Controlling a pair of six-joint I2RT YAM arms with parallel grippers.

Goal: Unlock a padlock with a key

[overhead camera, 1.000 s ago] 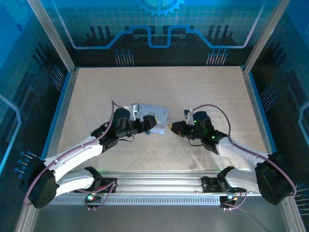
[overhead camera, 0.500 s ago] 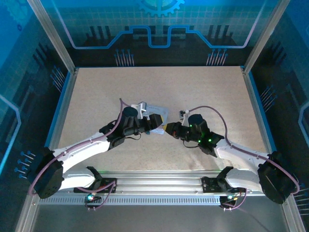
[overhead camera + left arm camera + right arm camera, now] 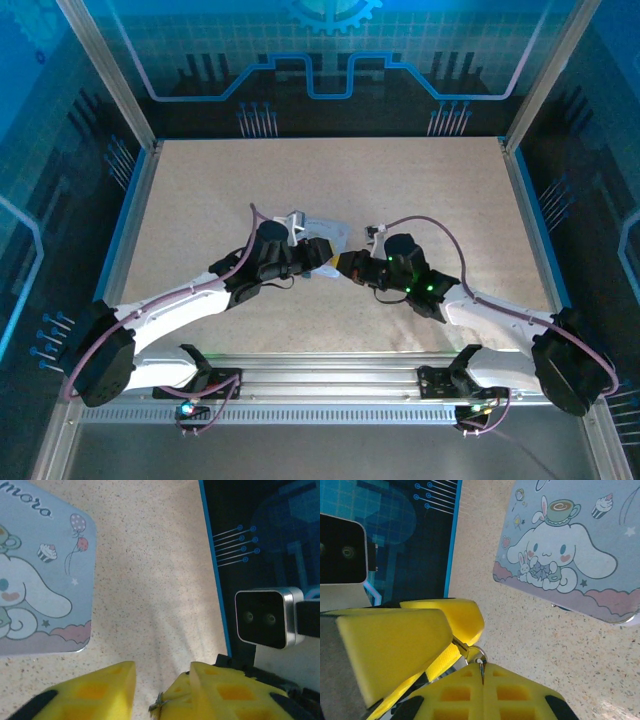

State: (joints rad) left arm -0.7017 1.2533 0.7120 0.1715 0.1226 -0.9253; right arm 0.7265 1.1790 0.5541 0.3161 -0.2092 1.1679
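Caught mid-handover over worktop (image 3: 200, 200), beside Cinnamoroll tin (image 3: 560, 555). Held key (image 3: 479, 655) pinched in shut right end effector (image 3: 482, 667), offered between parted, not-yet-gripping jaws of left end effector (image 3: 162, 672). Likely needed next: firm left pinch on key before any right release.

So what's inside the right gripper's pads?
A thin metal sliver with a small ring, likely the key, pokes out of the shut right gripper. Whatever part the yellow pads clamp is covered.

Thin metal key (image 3: 481, 669) pinched between shut right fingers (image 3: 517, 695).
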